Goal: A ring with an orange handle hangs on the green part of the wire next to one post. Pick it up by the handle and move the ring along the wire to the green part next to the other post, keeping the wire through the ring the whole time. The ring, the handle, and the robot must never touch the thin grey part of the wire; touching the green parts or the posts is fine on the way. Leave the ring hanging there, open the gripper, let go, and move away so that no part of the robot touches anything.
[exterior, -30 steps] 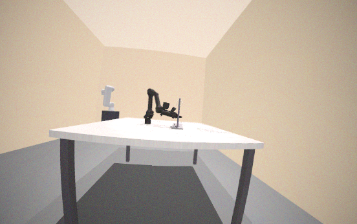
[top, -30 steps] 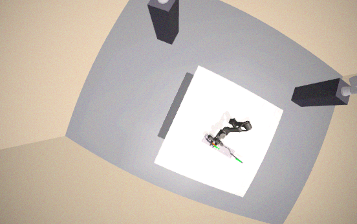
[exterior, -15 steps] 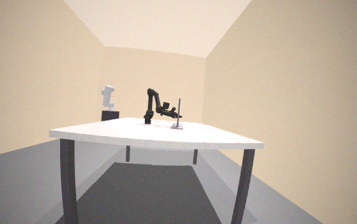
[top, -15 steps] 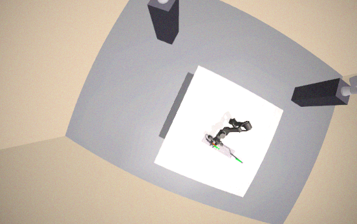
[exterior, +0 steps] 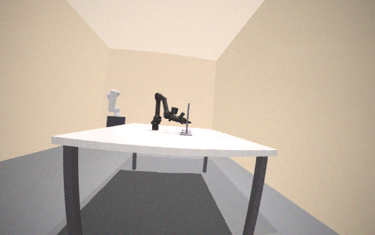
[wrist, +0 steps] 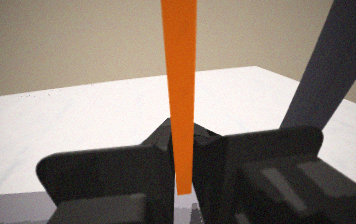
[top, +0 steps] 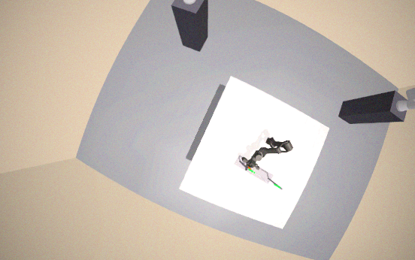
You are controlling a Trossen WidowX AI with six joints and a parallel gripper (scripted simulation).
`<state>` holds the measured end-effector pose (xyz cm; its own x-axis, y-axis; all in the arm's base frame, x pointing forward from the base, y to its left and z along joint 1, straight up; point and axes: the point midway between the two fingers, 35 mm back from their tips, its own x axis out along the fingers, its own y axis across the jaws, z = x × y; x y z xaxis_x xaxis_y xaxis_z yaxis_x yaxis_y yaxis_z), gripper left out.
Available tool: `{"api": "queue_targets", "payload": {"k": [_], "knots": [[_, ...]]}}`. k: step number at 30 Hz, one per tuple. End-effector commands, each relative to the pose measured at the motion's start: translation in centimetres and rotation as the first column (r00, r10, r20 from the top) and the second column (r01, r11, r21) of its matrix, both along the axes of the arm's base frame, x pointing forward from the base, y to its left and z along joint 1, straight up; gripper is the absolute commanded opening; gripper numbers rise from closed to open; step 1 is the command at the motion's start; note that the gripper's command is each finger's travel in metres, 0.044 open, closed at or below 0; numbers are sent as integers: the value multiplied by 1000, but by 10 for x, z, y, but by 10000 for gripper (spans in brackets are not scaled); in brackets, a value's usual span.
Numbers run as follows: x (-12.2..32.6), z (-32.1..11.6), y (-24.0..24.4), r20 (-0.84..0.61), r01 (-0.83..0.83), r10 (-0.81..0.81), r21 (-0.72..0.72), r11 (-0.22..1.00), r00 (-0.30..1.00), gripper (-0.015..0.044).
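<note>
The orange handle (wrist: 179, 60) (top: 249, 167) stands upright in the wrist view, its lower end between the fingers. My gripper (wrist: 175, 122) is shut on it, a finger against each side. The ring is above the wrist view and too small to make out in the top and exterior views. One green part (top: 252, 170) of the wire is beside the gripper; the other green part (top: 277, 185) is at the far end, to the lower right. A dark post (wrist: 320, 65) (exterior: 188, 115) rises close to the right of the handle in the wrist view. The thin grey wire cannot be made out.
The posts stand on a pale base plate (exterior: 186, 134) on the white table (top: 225, 150) (exterior: 119, 140). The far post (top: 273, 182) leans toward the lower right in the top view. Dark pedestals (top: 192, 30) (top: 366, 109) stand off the table.
</note>
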<state>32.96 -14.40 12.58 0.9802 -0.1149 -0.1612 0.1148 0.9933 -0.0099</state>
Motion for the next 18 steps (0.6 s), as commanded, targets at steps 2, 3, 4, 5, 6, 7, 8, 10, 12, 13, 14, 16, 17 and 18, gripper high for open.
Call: {"api": "queue_targets", "payload": {"k": [2, 3, 4, 5, 6, 7, 8, 10, 12, 13, 14, 16, 17, 18], "knots": [[0, 0, 0, 0, 0, 0, 0, 1000, 1000, -150], [0, 0, 0, 0, 0, 0, 0, 1000, 1000, -150], [0, 0, 0, 0, 0, 0, 0, 1000, 1000, -150], [0, 0, 0, 0, 0, 0, 0, 1000, 1000, -150], [0, 0, 0, 0, 0, 0, 0, 1000, 1000, -150], [0, 0, 0, 0, 0, 0, 0, 1000, 1000, -150], [0, 1, 0, 0, 1, -1, 0, 1000, 1000, -150], [0, 4, 0, 0, 1, -1, 0, 1000, 1000, -150], [0, 7, -1, 1, 2, -2, -1, 1000, 1000, -150], [0, 9, -1, 1, 3, -3, -1, 1000, 1000, -150], [0, 11, -1, 1, 3, -3, -1, 1000, 1000, -150], [0, 16, -1, 1, 5, -5, -1, 1000, 1000, -150], [0, 18, -1, 1, 5, -5, -1, 1000, 1000, -150], [0, 20, -1, 1, 6, -6, -1, 1000, 1000, -150]]}}
